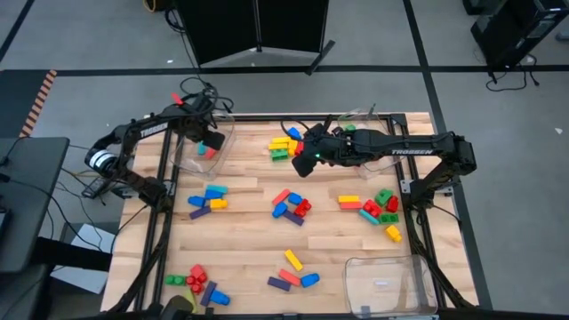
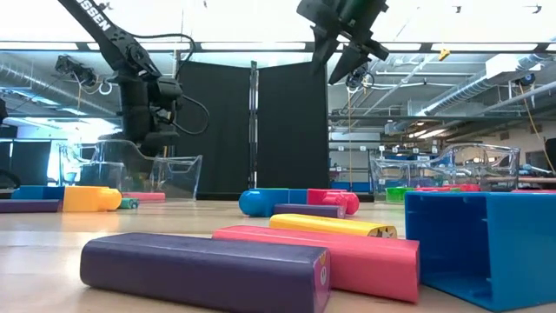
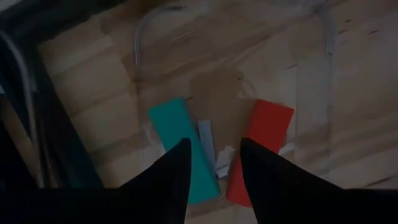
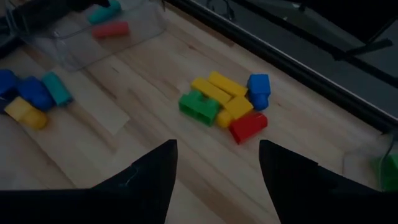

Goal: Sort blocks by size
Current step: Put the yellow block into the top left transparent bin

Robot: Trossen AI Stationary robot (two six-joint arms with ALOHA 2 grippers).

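Dozens of toy blocks are being seen scattered in clusters across the wooden table [image 1: 258, 240], while two are lying inside a clear bin [image 1: 206, 142] at the far left corner: a teal block [image 3: 180, 146] and a red block [image 3: 261, 149], set side by side and apart. The left gripper [image 3: 214, 165] is being held directly above that bin, its fingers spread, with nothing gripped between them. The right gripper [image 4: 217, 171] is being held raised above the table near the far edge, its fingers likewise spread and empty, beside a cluster of yellow, green, blue and red blocks [image 4: 227, 106]. Further clusters are being shown at the table's middle [image 1: 292, 206], at its right side [image 1: 378, 209], left of centre [image 1: 207, 202] and along the near edge [image 1: 197, 284]. A second clear bin [image 1: 387, 283] is being seen at the near right corner, and a third clear bin [image 1: 356, 120] at the far edge, partly covered by the right arm
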